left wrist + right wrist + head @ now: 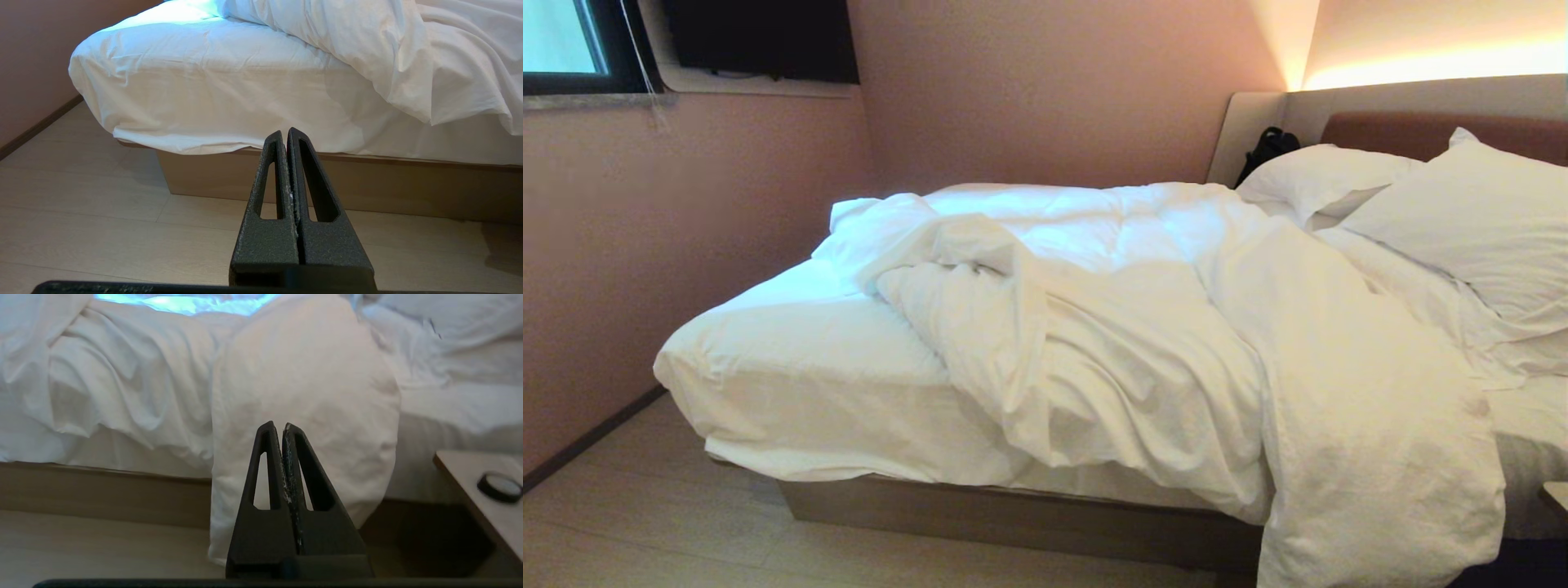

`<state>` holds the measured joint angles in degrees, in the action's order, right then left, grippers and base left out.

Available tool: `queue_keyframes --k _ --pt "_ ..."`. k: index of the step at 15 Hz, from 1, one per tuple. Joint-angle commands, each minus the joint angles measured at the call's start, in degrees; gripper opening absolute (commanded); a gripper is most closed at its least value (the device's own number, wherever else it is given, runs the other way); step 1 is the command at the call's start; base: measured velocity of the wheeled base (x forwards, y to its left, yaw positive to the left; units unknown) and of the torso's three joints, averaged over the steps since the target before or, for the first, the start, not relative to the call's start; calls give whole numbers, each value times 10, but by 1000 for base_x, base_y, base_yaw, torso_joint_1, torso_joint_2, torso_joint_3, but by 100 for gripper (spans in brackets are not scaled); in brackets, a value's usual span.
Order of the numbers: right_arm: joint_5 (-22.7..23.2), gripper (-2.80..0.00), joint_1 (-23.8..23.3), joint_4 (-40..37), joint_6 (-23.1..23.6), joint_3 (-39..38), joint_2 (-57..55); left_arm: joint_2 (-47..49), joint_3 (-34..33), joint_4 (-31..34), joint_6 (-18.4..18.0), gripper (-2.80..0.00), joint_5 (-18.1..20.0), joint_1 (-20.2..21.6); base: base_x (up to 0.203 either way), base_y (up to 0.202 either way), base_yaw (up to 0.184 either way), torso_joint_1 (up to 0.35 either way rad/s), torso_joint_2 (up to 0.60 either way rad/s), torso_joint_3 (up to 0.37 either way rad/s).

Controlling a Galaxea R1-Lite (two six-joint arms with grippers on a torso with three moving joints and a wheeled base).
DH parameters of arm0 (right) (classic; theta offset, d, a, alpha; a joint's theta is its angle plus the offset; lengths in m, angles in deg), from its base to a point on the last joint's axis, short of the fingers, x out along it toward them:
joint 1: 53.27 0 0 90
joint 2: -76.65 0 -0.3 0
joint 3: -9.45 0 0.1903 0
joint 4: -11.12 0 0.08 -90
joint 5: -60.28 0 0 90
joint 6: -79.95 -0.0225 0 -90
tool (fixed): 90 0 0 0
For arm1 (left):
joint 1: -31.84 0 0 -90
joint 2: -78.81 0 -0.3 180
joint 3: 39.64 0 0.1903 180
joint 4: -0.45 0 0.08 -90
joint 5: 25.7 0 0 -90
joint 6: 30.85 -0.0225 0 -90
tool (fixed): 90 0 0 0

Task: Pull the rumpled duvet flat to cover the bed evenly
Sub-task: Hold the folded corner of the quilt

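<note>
I have the rig facing the long side of the bed (1013,506), where the duvet (1143,343) lies bunched across the middle of the mattress, one long fold spilling over the near edge of the bed and hanging down toward the floor (645,523). The foot end of the bed shows only bare fitted sheet (792,359); the pillows (1462,220) sit at the headboard (1421,131) end. Both arms wait low, short of the bed: the left gripper (285,132) points at the bed's foot-end corner, the right gripper (278,426) at the hanging fold, each with its fingers pressed together and holding nothing.

My worries from here: a pinch that catches only the thin outer cloth could slip, or drag the fitted sheet along with the duvet. Pulling on the hanging fold alone could slide still more of the duvet off the bed. The tabletop (470,486) beside the bed at the pillow end carries a small round black object (500,486) that a swinging right arm might knock.

I can read no brand, label or writing anywhere.
</note>
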<state>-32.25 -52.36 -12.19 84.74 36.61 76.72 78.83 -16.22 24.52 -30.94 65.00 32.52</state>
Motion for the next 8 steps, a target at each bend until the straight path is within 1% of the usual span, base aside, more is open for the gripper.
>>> queue_keyframes --k 1,4,6,8 --pt "13 -280 0 25 8 -16 -1 0 0 0 0 -280 0 0 0 0 0 0 0 0" --pt "32 -280 1 25 0 -36 -1 0 0 0 0 -280 0 0 0 0 0 0 0 0" --pt "35 -280 0 0 -4 -36 -1 1 0 1 0 -280 0 0 0 0 0 0 0 0" --pt "33 -280 0 -1 -25 -36 -1 0 0 0 0 -280 0 0 0 0 0 0 0 0"
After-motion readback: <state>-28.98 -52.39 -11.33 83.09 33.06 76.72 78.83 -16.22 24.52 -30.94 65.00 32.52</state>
